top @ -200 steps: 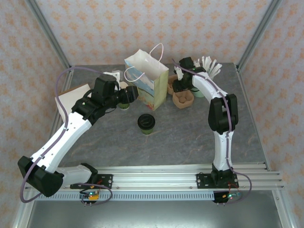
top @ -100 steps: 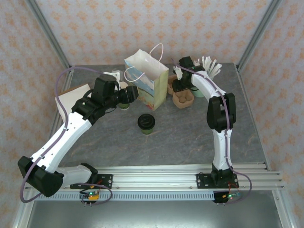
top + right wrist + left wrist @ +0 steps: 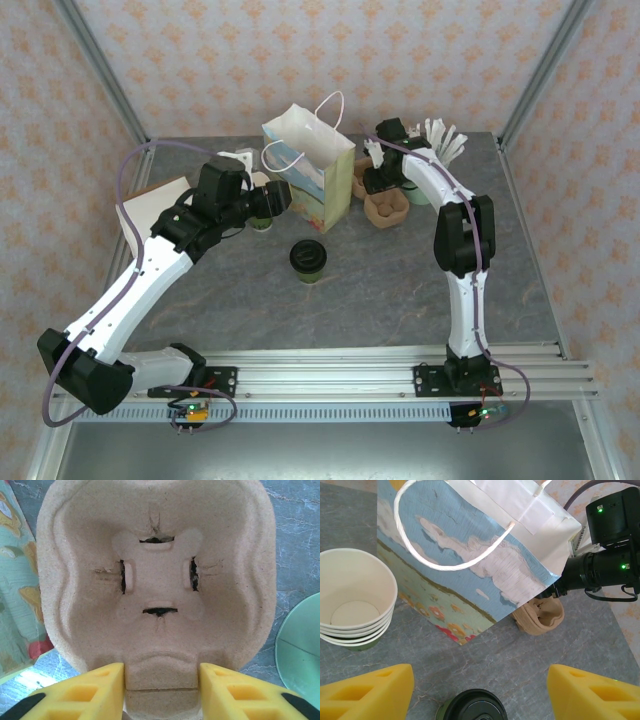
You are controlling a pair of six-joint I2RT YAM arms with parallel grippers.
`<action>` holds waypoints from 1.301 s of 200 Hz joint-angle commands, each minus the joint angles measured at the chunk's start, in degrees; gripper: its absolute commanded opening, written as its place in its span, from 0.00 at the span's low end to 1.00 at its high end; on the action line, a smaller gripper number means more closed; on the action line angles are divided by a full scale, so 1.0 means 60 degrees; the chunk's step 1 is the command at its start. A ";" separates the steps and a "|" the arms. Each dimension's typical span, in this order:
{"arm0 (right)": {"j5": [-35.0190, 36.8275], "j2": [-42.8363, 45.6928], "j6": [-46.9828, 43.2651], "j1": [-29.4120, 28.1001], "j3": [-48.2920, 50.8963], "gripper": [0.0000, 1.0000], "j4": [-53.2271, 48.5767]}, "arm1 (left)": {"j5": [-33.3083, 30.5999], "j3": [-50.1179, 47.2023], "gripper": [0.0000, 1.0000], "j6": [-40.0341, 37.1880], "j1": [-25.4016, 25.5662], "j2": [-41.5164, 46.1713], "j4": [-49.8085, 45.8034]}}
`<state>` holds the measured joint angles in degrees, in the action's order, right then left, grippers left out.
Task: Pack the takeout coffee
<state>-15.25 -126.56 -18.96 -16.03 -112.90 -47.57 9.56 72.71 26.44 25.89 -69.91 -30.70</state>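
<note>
A grey marbled counter (image 3: 400,290) spans the overhead frame, with a white-handled paper bag printed with sky and flowers (image 3: 310,165) standing upright at upper centre. Just right of the bag lies a brown moulded-pulp cup carrier (image 3: 157,575). The right gripper (image 3: 161,690) is closing on its near lobe, a yellow finger at each side. Left of the bag stands a stack of lidless cream paper cups (image 3: 355,605). The left gripper (image 3: 480,685) hangs released, fingers spread wide, over the counter in front of the bag. The takeout coffee (image 3: 308,258), a cream-and-green paper cup with a round black lid, stands upright at frame centre, below the bag and apart from it.
</note>
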 commanded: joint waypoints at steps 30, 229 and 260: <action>0.0329 -0.0184 -0.0129 0.0055 -0.0281 0.36 -0.0480 | -0.0154 0.0084 0.72 -0.0159 0.0060 -0.0038 -0.0084; -0.0138 0.1471 0.0484 0.0050 -0.0260 0.31 -0.0690 | -0.0208 -0.0032 0.72 -0.0201 0.0065 0.0038 -0.0047; -0.0333 0.2071 0.0809 0.0051 0.0114 0.31 -0.0544 | -0.0184 -0.0025 0.72 -0.0173 0.0065 0.0065 -0.0004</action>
<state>-16.12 -119.70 -16.40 -16.01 -113.27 -50.17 9.56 72.71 26.44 25.89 -69.93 -30.70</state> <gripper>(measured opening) 0.315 0.716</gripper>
